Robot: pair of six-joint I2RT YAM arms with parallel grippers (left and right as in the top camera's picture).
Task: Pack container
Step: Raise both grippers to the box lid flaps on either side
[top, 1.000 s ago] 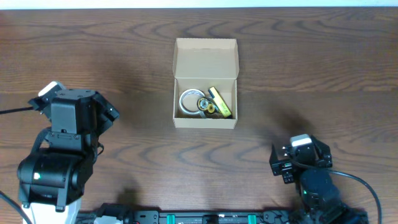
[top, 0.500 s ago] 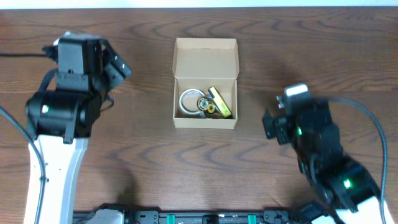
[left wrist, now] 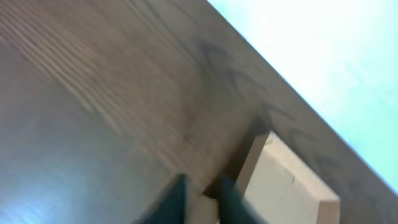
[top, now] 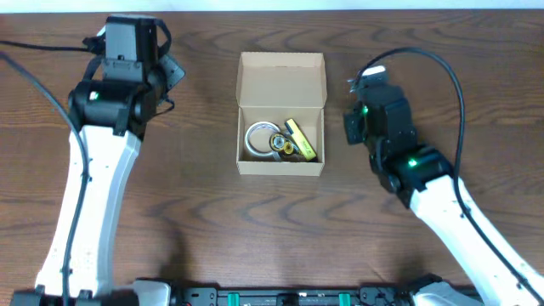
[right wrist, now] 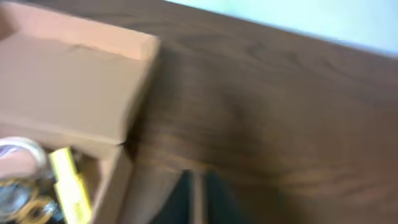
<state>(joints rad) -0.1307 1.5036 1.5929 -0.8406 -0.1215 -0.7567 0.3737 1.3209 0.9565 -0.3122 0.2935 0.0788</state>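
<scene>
Dark wood-grain counter point(top: 442, 59), with a pale wall strip point(top: 272, 4) beyond its far edge. The small tan cardboard box point(top: 281, 81) sits mid-counter between the 2 arms, flap lid open. The left gripper point(left wrist: 202, 199) is blurred, so I cannot tell its state. The right gripper point(right wrist: 194, 199) has its fingers pressed together, near the box's right side.

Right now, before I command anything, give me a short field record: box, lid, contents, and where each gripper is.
container: upright on the wood table
lid: open, folded back to the far side
contents: clear tape roll, yellow object, small gold-coloured item between them
left gripper: left of the container, near the lid, empty; blurred, open or closed can't be told
right gripper: right of the container, fingers together, empty
</scene>
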